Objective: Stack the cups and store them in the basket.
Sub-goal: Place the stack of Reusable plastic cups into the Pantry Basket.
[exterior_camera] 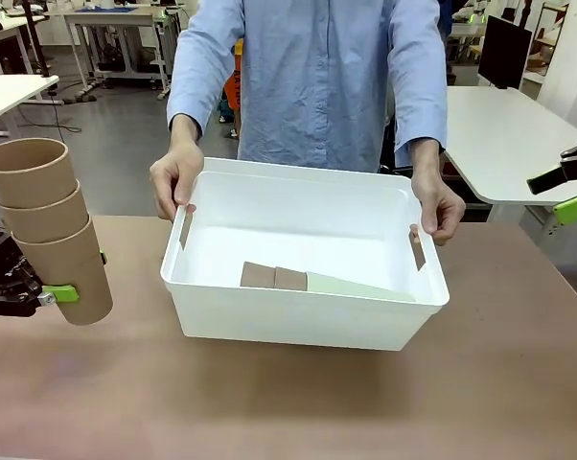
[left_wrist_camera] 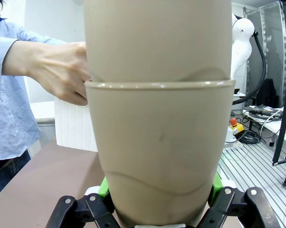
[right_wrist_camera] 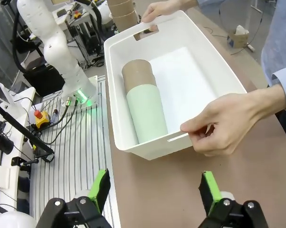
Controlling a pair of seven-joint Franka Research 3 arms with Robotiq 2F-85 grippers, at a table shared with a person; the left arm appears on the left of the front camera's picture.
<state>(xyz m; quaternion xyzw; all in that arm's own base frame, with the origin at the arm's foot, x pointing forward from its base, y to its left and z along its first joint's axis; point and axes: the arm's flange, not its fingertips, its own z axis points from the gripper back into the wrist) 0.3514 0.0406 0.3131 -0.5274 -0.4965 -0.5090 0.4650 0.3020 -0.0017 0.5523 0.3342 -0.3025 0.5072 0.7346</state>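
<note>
my left claw: gripping three stacked brown cups | basket: above surface, person's hands holding both ends

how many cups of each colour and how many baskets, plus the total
brown cups: 5 (3 stacked in the left gripper, 2 lying in the basket)
green cup: 1 (lying in the basket)
basket: 1
total: 7
</note>
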